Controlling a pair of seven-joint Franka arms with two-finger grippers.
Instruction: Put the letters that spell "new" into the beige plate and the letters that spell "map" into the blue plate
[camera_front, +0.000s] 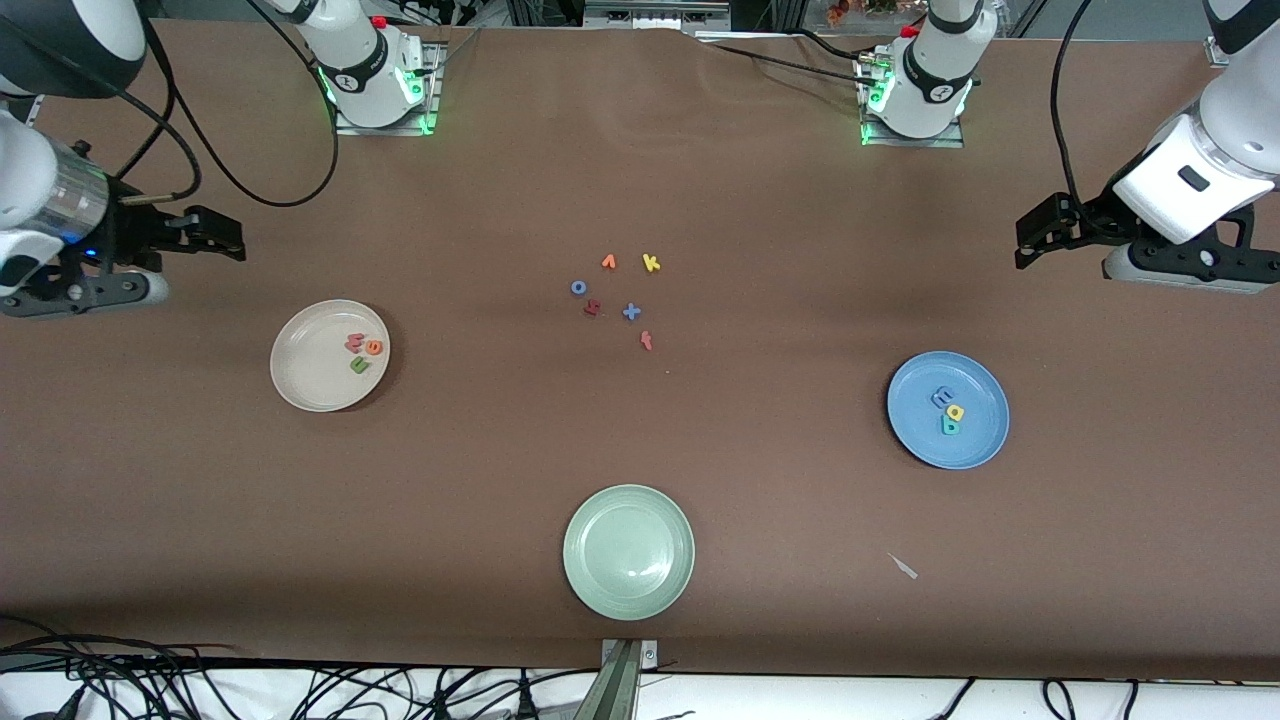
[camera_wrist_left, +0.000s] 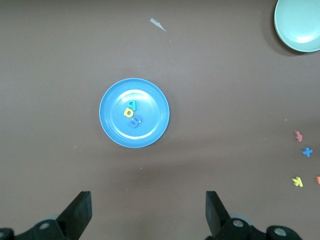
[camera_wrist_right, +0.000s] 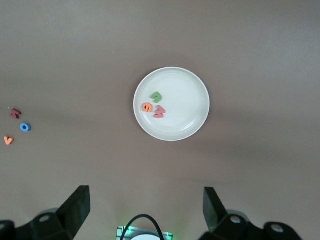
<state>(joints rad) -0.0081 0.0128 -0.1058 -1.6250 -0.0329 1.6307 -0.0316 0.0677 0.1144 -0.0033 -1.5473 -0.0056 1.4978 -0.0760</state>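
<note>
- The beige plate sits toward the right arm's end of the table; in it lie three foam letters close together: the green n, the orange e and the pinkish-red w
- The right wrist view shows the same three, the green n, the orange e and the pinkish-red w, grouped off-centre in the beige plate
- The blue plate sits toward the left arm's end of the table and holds the blue m, the yellow a and the teal p, bunched together
- In the left wrist view the teal p, the yellow a and the blue m lie near the middle of the blue plate
- Between the two plates, on the bare brown table, lie loose letters: an orange v, a yellow k, a blue o, a dark red letter, a blue x and a reddish letter
- A pale green plate, empty, lies nearer to the front camera than the loose letters
- A small pale scrap lies nearer to the front camera than the blue plate
- The right gripper hangs above the table near the beige plate, fingers apart, holding nothing
- The left gripper hangs above the table near the blue plate, fingers apart, holding nothing
</note>
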